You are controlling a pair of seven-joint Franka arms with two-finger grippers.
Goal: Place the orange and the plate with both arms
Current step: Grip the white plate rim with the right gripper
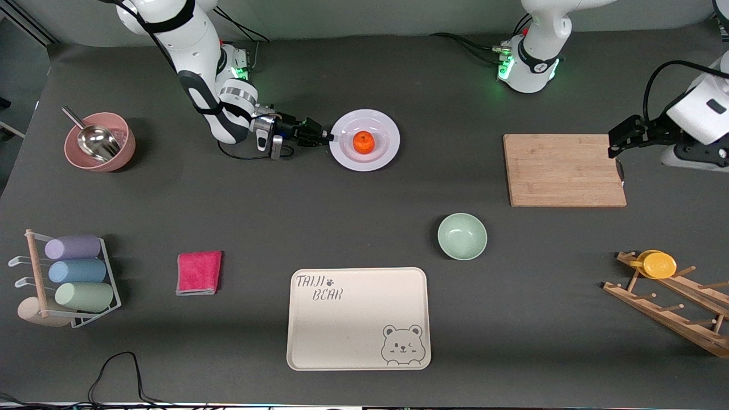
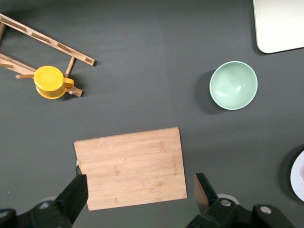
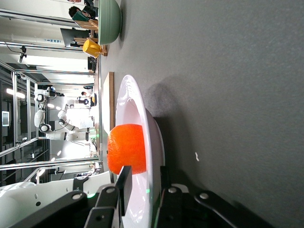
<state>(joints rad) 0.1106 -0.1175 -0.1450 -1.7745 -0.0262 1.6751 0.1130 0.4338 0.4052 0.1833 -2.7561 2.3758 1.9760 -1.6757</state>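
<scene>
The orange (image 1: 363, 142) sits in the middle of the plate (image 1: 380, 125). The right gripper (image 1: 329, 137) straddles the plate's rim. The left gripper (image 2: 137, 195) hangs wide open over the wooden board (image 1: 564, 169).

The orange (image 1: 364, 142) is bright orange on a glossy white plate (image 1: 387, 152). The table (image 1: 342, 216) is dark grey. A pale-green bowl (image 1: 462, 236), a light bamboo cutting board (image 1: 564, 169), a magenta cloth (image 1: 199, 272). The beige tray (image 1: 357, 319) carries grey lettering and a bear face. A pink bowl (image 1: 122, 149) holds a silver scoop (image 1: 94, 139). Racked cups — lavender (image 1: 73, 247), blue (image 1: 77, 271), green (image 1: 84, 296). A yellow cup (image 1: 658, 264) sits on a wooden rack (image 1: 672, 307). Both arms are white — their grippers black (image 1: 329, 136), (image 1: 619, 165).
</scene>
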